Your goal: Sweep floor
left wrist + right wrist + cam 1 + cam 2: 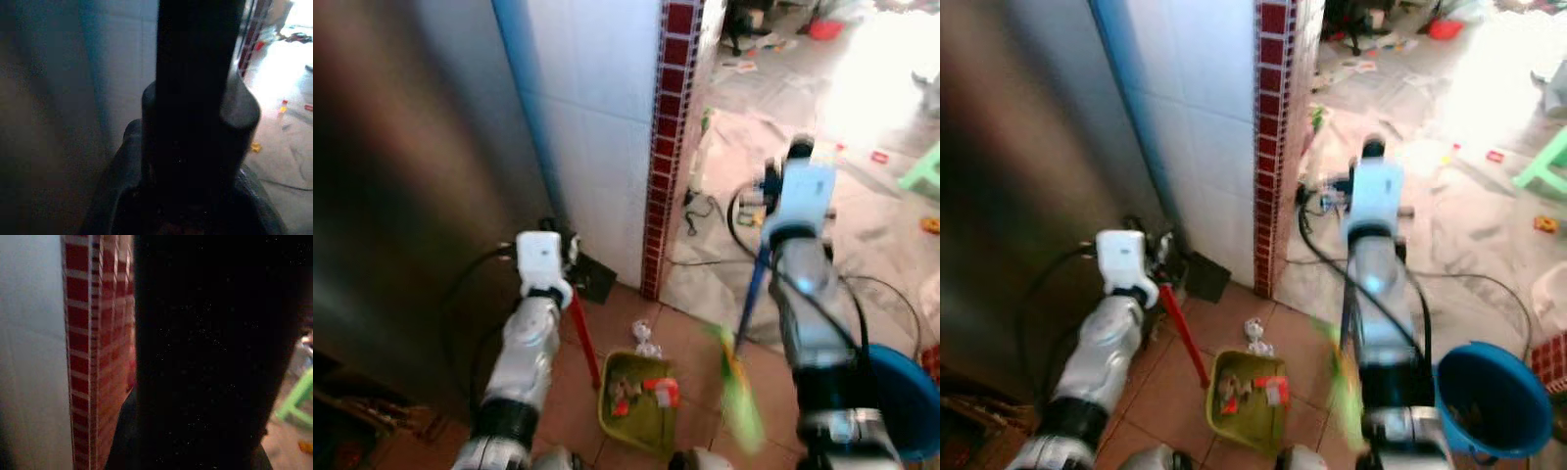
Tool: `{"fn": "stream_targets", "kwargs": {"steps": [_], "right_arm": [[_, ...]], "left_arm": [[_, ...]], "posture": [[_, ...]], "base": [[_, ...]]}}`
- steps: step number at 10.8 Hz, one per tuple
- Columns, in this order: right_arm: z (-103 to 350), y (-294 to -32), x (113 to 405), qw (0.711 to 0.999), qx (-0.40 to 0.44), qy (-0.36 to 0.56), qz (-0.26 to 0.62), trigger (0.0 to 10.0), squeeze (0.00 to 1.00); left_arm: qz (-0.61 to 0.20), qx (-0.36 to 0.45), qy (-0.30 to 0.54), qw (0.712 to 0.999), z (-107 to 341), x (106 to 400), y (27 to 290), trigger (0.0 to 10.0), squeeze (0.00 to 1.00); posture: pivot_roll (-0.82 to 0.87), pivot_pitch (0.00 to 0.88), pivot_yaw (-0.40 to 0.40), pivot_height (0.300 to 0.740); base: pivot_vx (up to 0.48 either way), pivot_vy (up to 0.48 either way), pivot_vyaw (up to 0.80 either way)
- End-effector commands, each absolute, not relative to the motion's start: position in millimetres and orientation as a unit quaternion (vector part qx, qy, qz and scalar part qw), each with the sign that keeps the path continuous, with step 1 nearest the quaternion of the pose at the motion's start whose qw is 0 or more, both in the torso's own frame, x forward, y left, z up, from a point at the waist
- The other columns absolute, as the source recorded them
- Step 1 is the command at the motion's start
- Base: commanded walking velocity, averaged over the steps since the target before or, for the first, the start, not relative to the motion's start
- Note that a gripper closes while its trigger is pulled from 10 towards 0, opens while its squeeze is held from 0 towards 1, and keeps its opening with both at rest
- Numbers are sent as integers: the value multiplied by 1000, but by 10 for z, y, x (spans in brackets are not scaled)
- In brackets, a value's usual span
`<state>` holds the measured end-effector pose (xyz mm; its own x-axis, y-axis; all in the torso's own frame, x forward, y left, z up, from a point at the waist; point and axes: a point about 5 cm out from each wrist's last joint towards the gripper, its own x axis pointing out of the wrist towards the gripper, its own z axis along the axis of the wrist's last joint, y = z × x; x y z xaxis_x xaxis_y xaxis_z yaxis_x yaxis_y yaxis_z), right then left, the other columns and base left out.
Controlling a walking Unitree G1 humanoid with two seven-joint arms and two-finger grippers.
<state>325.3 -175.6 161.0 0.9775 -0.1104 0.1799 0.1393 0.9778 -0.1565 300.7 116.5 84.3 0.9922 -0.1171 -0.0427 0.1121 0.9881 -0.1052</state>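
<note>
Holding scraps, a green dustpan (639,403) sat on the floor, left gripper (570,257) clamped on its red handle (584,338), right gripper (773,188) gripped a blue broomstick (751,290), blue bucket (1487,403) contents unclear.

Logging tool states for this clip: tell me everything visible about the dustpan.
The dustpan is a yellow-green, plastic-looking scoop on a red handle that slants up toward the left gripper. It rests on the reddish floor tiles near the corner of the tiled wall. Inside lie bits of litter, some red and white. A small pale scrap lies on the floor just beyond its far edge. The image is blurred, so finer details cannot be made out.
</note>
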Motion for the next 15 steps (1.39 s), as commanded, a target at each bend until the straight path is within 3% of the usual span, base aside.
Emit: {"fn": "stream_targets", "kwargs": {"steps": [1,6,8,12,15], "right_arm": [[1724,-1682,3238,986,-94,-126,-54,10000,0],[1630,-1720,3244,991,-51,-100,-71,10000,0],[1733,-1716,3342,988,116,-57,-82,10000,0],[1899,-1831,3446,970,211,-35,-112,10000,0],[2195,-1872,3500,981,146,-97,-81,10000,0]], "left_arm": [[-62,-53,-5,997,1019,2998,1222,10000,0],[-61,-73,25,995,1071,2809,1278,10000,0],[-57,-73,35,995,1071,2829,1277,10000,0],[-53,-71,39,995,1063,2856,1272,10000,0],[-49,-77,42,995,1042,2866,1274,10000,0]], "posture": [[-72,13,50,740],[-69,16,45,740],[-84,15,45,740],[-95,5,45,740],[-100,0,39,740]], "base": [[0,0,0],[-244,0,-405],[0,0,0],[0,0,0],[0,0,0]]}}
